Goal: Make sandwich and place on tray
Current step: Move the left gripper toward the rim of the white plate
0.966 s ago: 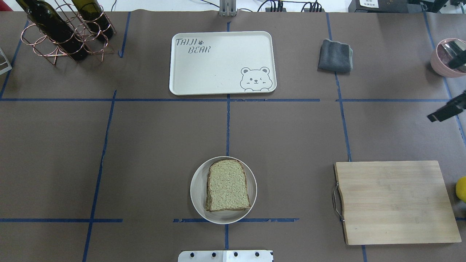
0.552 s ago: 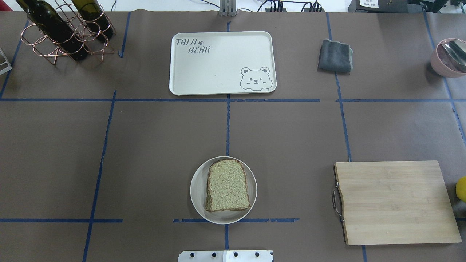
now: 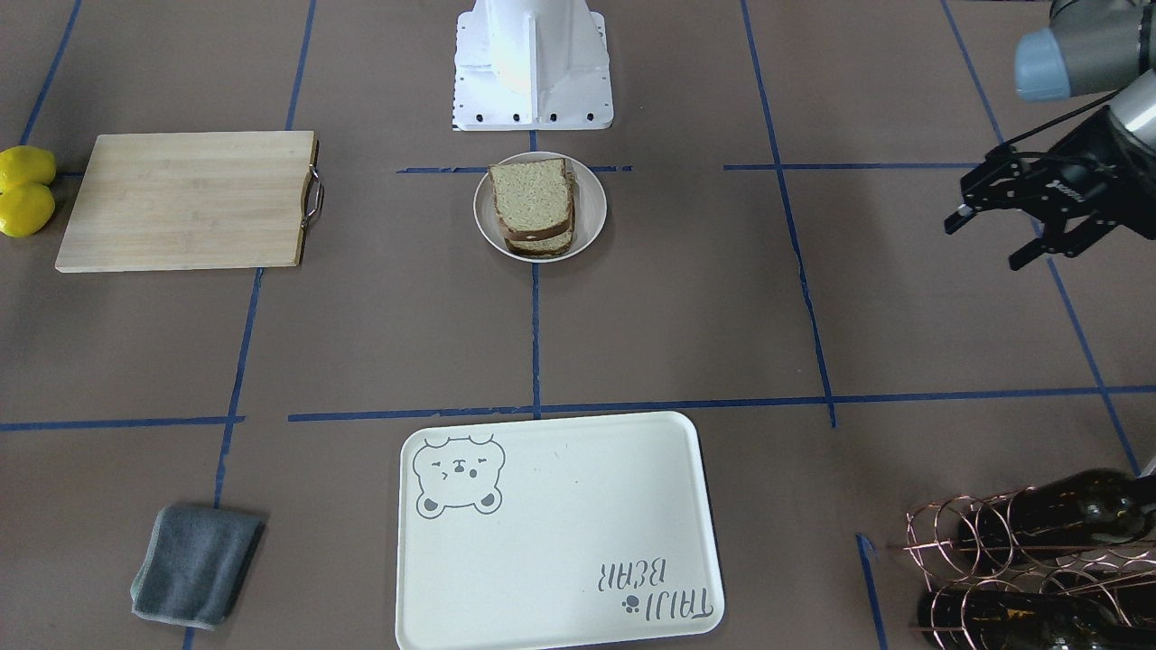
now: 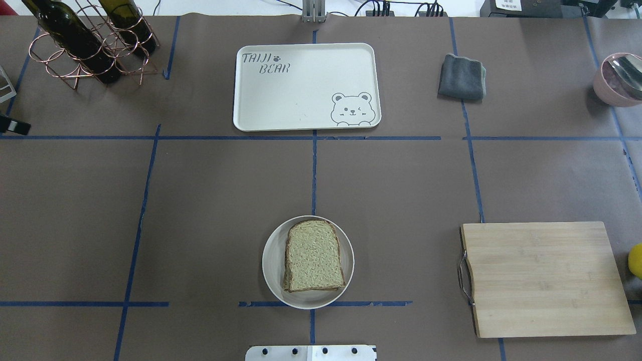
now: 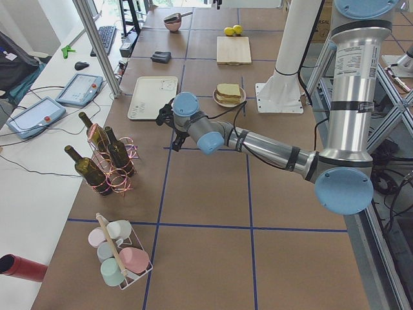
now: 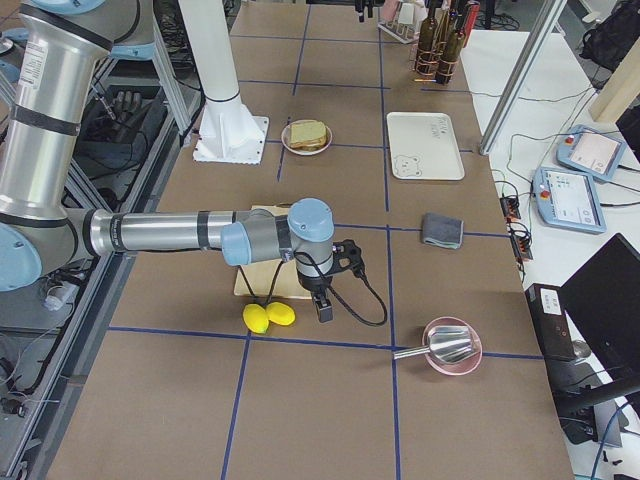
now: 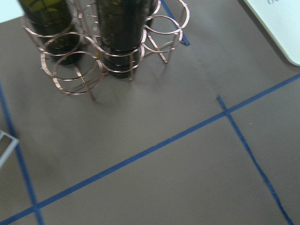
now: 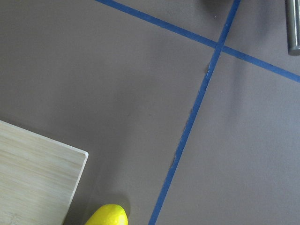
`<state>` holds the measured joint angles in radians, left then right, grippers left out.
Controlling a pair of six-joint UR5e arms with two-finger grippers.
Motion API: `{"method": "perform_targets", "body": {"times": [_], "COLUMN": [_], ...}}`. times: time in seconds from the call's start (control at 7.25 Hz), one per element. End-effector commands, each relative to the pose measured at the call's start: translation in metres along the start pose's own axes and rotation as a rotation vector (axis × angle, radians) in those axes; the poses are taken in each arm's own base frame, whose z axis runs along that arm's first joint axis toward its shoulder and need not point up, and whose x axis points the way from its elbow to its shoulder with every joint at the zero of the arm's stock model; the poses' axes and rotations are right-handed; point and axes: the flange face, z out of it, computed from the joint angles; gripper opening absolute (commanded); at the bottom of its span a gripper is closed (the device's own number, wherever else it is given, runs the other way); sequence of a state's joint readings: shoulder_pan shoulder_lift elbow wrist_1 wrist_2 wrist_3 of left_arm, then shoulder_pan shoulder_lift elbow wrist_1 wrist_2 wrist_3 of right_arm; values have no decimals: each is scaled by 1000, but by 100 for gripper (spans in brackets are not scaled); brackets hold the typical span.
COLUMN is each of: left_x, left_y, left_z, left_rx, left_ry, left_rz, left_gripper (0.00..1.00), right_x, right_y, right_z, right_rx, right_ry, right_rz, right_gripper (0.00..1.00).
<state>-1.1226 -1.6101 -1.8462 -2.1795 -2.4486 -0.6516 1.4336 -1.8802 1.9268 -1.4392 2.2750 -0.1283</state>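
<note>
The sandwich [image 4: 313,255] is a stack of square, speckled tan bread slices with dark brown crust, the top slice face up; the front-facing view shows two slices, one on the other, and what lies between them cannot be made out; it sits on a small round white dish [image 4: 273,265] just in front of the robot's base, well apart from the tray [image 4: 306,87], which lies on the far side of the table

The left gripper [image 3: 986,244] hangs above the table with its jaws spread wide, holding nothing and touching nothing; in the left side view it is between the tray and the wire rack [image 4: 93,47] of dark bottles [image 4: 70,35]; the right gripper [image 6: 325,295] shows only in the right side view, above the table near the two lemons [image 6: 270,316] and the corner of the cutting board [image 4: 546,276], and its jaws are open

The bread's domed crust edge points away from the robot, toward the tray, and its flat edge faces the base; its long axis runs near to far, tilted slightly; the tray's long axis runs across the table, left to right, its lettering upright as seen from the robot's side
</note>
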Motion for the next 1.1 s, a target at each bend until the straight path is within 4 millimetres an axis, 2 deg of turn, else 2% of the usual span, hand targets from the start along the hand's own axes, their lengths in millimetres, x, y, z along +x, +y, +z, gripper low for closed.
{"method": "perform_targets", "body": {"times": [0.0, 0.14, 0.28, 0.55, 0.69, 0.83, 0.97], "left_x": [107, 151, 187, 255, 263, 268, 274], "left_y": [6, 16, 34, 79, 94, 99, 97], "left_z": [67, 103, 133, 188, 202, 209, 222], "left_rx": [-19, -20, -34, -13, -33, -50, -57], "left_ry": [53, 56, 60, 56, 50, 50, 48], "left_rz": [-206, -280, -305, -359, -361, -361, -367], "left_gripper": [100, 100, 100, 100, 86, 67, 60], "right_x": [1, -4, -5, -5, -5, -5, -5], "right_y": [1, 3, 6, 7, 7, 7, 7], "right_z": [1, 1, 2, 1, 1, 1, 1], "right_rx": [-2, -1, -1, 1, 1, 2, 1], "right_ry": [-2, -49, -72, -73, -74, -74, -74], "right_rz": [19, 62, 84, 85, 85, 84, 85], "right_gripper": [100, 100, 100, 100, 100, 100, 100]}}
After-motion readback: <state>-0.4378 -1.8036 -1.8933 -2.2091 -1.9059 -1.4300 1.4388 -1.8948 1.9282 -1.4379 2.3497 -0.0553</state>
